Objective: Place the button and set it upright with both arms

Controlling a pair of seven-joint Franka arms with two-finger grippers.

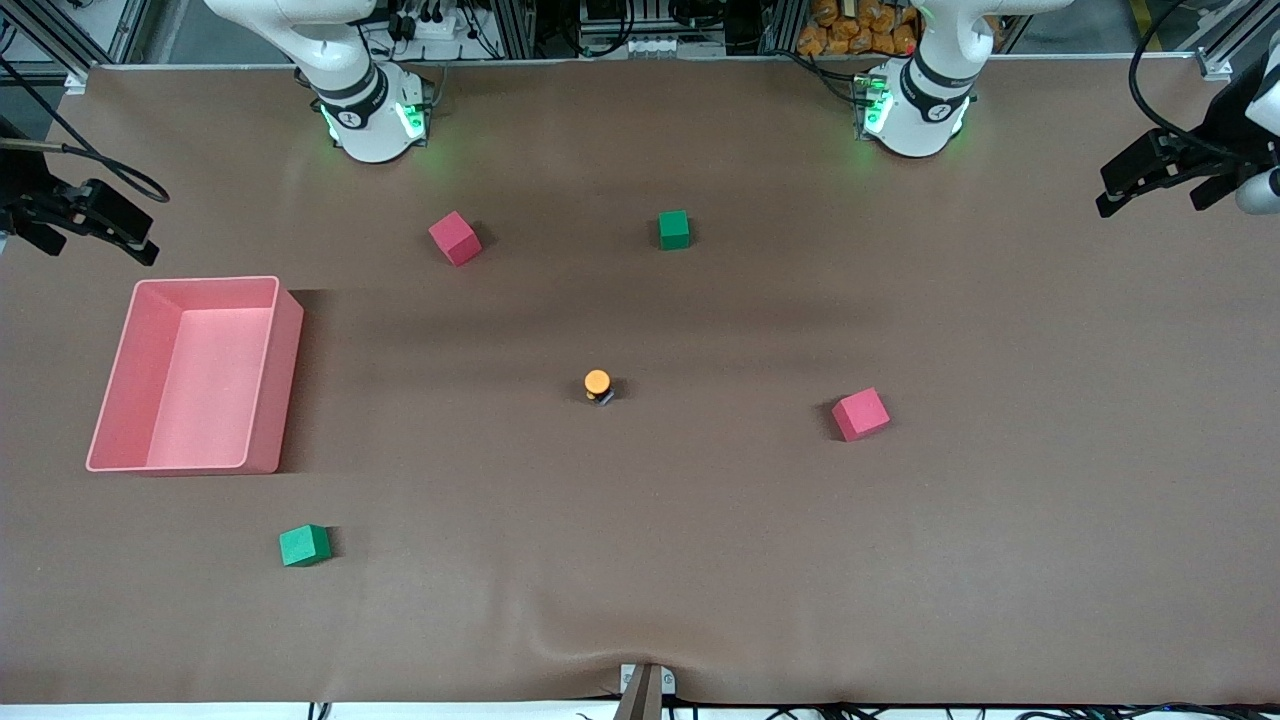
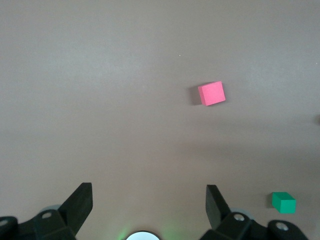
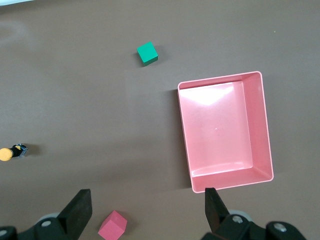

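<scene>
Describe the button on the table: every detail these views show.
The button is tiny, with a round, plain orange cap on a short black body; a small pale spot shows at its base. It stands on the brown table near the middle, cap upward in the front view, apart from every cube and from the pink bin. Nothing touches it but the table. The right wrist view shows it from the side, cap and dark body in line.
</scene>
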